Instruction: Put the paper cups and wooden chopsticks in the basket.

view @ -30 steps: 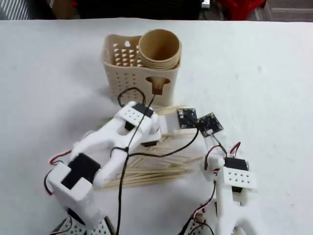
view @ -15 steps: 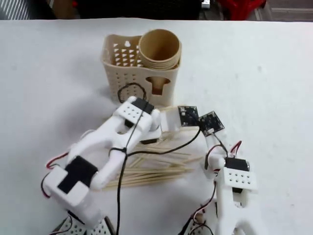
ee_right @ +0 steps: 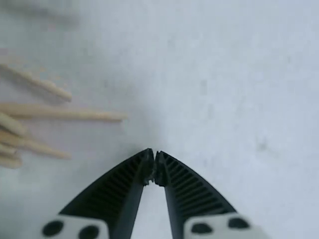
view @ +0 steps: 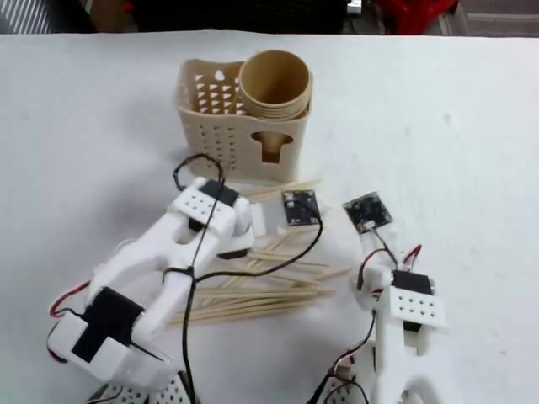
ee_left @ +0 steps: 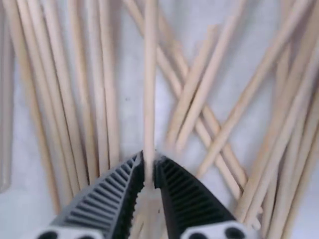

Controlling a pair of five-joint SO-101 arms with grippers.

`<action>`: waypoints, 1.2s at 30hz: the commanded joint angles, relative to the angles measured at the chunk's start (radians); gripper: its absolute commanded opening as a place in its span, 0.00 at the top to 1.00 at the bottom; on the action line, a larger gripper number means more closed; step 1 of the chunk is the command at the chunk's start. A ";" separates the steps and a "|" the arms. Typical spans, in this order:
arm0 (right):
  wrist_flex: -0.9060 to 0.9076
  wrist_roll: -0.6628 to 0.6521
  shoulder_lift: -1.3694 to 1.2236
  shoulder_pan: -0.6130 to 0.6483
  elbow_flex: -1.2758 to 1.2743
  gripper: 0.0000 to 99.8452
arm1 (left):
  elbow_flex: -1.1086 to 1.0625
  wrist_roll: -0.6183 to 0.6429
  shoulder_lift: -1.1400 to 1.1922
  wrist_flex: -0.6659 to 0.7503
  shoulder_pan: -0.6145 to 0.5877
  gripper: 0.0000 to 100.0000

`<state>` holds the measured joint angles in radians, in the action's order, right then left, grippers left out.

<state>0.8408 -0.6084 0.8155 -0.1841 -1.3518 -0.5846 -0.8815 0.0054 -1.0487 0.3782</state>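
Pinching a single chopstick [ee_left: 150,89], the left gripper [ee_left: 149,167] has its ribbed jaws closed on the stick's near end. The stick runs straight out from the tips, over the loose pile of wooden chopsticks [view: 269,290] on the white table [view: 472,151]. Held stick lifted off the others or resting on them: cannot tell from the wrist view.

Left arm [view: 168,252] stretches low over the left part of the pile, wrist end toward the basket. Right arm [view: 410,305] stands just right of the pile. Right gripper [ee_right: 153,162]: jaws pressed together, tips touching, over bare table. A few chopstick ends lie near it, apart from the jaws.

Pile: most sticks lie roughly parallel on the near side, several crossed on the side toward the basket.

Beyond the pile, the basket [view: 221,143]: cream, perforated walls, upright. A stack of paper cups [view: 274,80] stands upright in its right-hand part, rim above the basket wall. A couple of sticks lie just before the basket's front wall.
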 commanded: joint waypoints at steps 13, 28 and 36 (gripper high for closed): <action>0.197 0.061 0.351 -0.131 0.129 0.98 | 0.028 -0.054 -0.044 0.035 -0.054 0.92; 0.231 -0.044 0.624 -0.131 -0.124 0.98 | 0.018 0.031 -0.035 0.103 0.127 0.85; 0.186 -0.051 0.616 -0.131 -0.158 0.98 | -0.005 0.025 0.031 0.153 0.116 0.85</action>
<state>1.0495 -0.6498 1.4415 -0.3161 -1.5159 -0.5938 -0.8661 0.0038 -0.9475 0.4887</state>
